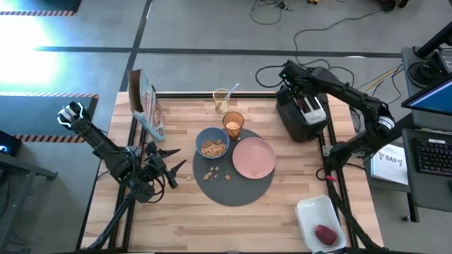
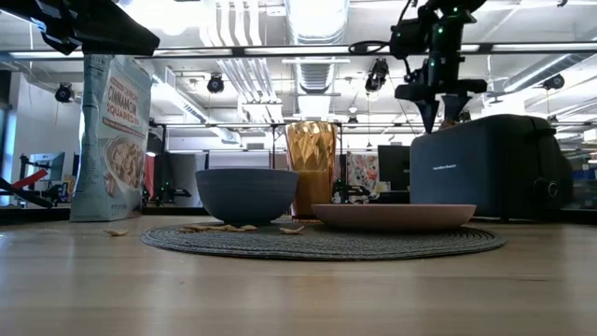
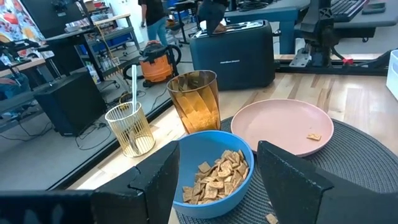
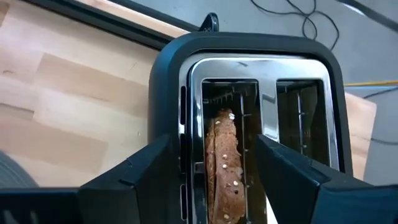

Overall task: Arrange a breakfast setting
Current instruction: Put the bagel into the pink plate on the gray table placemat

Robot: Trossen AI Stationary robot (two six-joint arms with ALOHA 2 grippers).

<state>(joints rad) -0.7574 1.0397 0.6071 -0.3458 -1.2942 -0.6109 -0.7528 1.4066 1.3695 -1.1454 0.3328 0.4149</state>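
Observation:
On the round dark-grey mat (image 1: 236,185) stand a blue bowl (image 1: 212,144) of cereal, a pink plate (image 1: 253,157) and, at the mat's far edge, an amber tumbler (image 1: 233,125). A spoon (image 1: 230,89) stands in a wire cup (image 1: 221,100) behind them. The toast slice (image 4: 225,168) stands upright in a slot of the black toaster (image 1: 304,116). My right gripper (image 4: 214,180) hovers open above that slot, pointing down, one finger on each side of it, touching nothing. My left gripper (image 1: 176,161) waits open left of the mat, facing the bowl (image 3: 214,171). A red apple (image 1: 325,234) lies in the white tray (image 1: 311,210).
A cereal box (image 1: 145,106) stands at the far left of the table. Loose cereal pieces (image 1: 210,173) lie on the mat by the bowl, and one (image 3: 313,136) lies on the plate. The tray sits at the near right corner. Bare wood lies along the near edge.

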